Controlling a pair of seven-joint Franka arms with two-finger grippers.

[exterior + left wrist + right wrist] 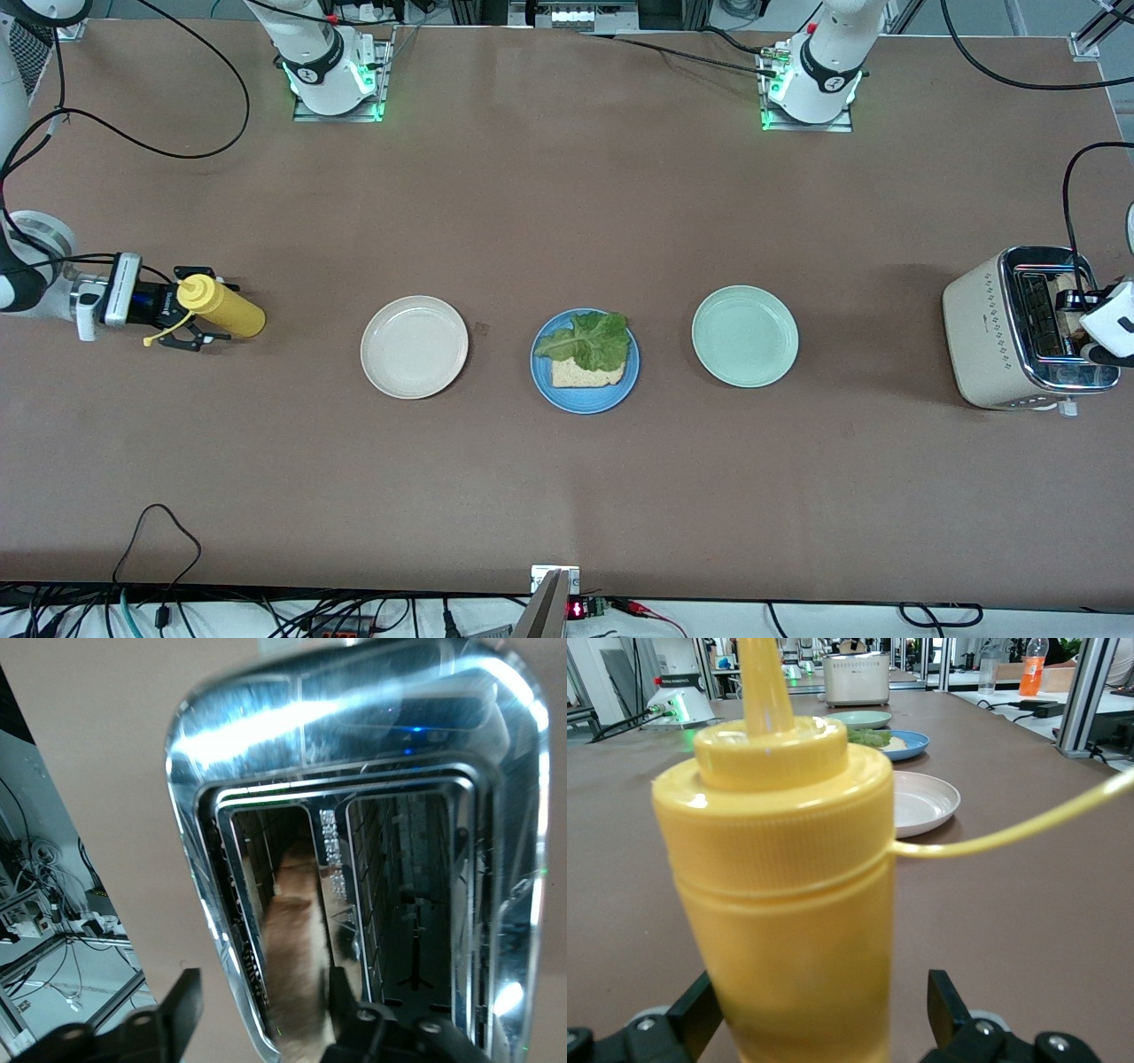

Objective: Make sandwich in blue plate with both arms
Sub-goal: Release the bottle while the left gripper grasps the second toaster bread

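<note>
Nearest the front camera sits the blue plate (542, 377), mid-surface, carrying one bread slice (585, 374) with a lettuce leaf (594, 341) on top. The sandwich lacks its second slice.

At the right arm's end of the surface, the right end effector (199, 307) stands wide around an upright yellow squeeze bottle (226, 308). In the right wrist view I see a gap beside one finger, so it is not gripping.

Next come the cream-white plate (415, 347), the blue plate and the mint-green plate (744, 337), all three in a row.

At the left arm's end stands the toaster (983, 328). The left end effector (264, 988) hangs over it, partly narrowed and astride the toast (297, 939) in one slot, with daylight showing on one side.

I judge the step in hand is fetching that top slice. To do it well, I would centre on the toast, pinch only its upper edge, and keep the fingers off the chrome slot walls. Then I would lift straight up until it clears before swinging toward the plate.

I can read no brand or label on the bottle or toaster.
</note>
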